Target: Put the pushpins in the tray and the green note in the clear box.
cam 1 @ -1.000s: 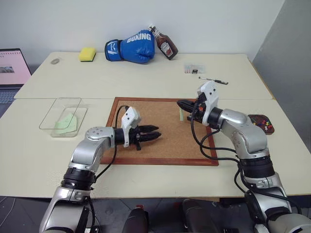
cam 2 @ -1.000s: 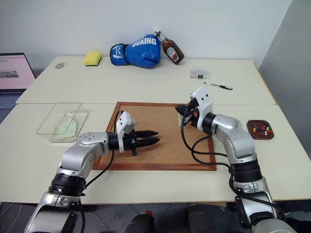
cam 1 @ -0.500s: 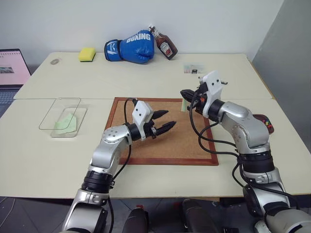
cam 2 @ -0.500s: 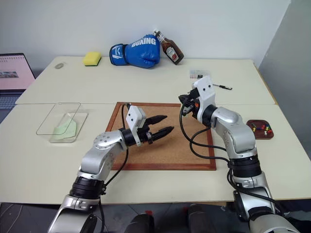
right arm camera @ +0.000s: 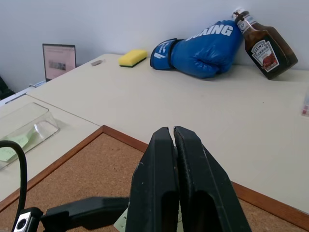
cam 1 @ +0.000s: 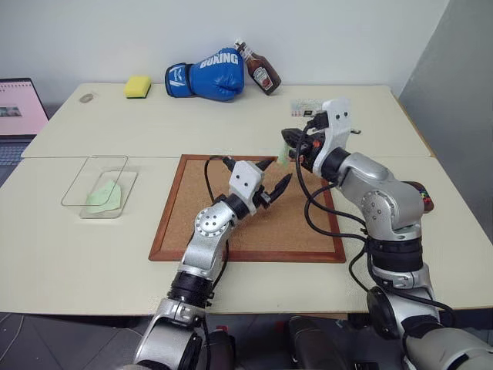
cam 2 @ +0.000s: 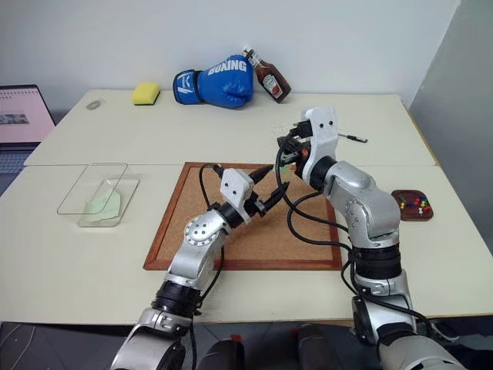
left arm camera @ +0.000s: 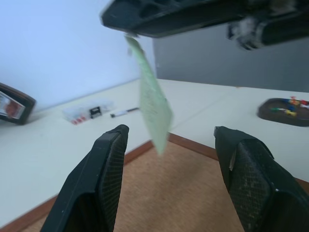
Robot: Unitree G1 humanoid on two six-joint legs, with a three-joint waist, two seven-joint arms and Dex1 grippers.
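My right gripper (cam 1: pixel 291 140) is shut on the green note (left arm camera: pixel 154 111), a pale green slip that hangs from its fingertips above the far right part of the corkboard (cam 1: pixel 231 231). My left gripper (cam 1: pixel 278 171) stands open just below and beside it, and in the left wrist view the note hangs between its two fingers (left arm camera: pixel 104 164) without touching them. The brown tray (cam 2: pixel 412 206) sits on the table at the right with several pushpins (cam 2: pixel 417 203) in it. The clear box (cam 1: pixel 98 185) is at the left, with a pale green slip (cam 1: pixel 104 193) lying inside.
A blue boxing glove (cam 1: pixel 208 73), a sauce bottle (cam 1: pixel 262 73) and a yellow sponge (cam 1: pixel 139 85) stand along the far edge. A pen (cam 2: pixel 350 137) and a small packet (cam 1: pixel 304 108) lie behind the board. A laptop (cam 1: pixel 19 108) is at the far left.
My left gripper swung right and up from the middle of the board to just under the right gripper, and its fingers spread wider. The right gripper rose with the note.
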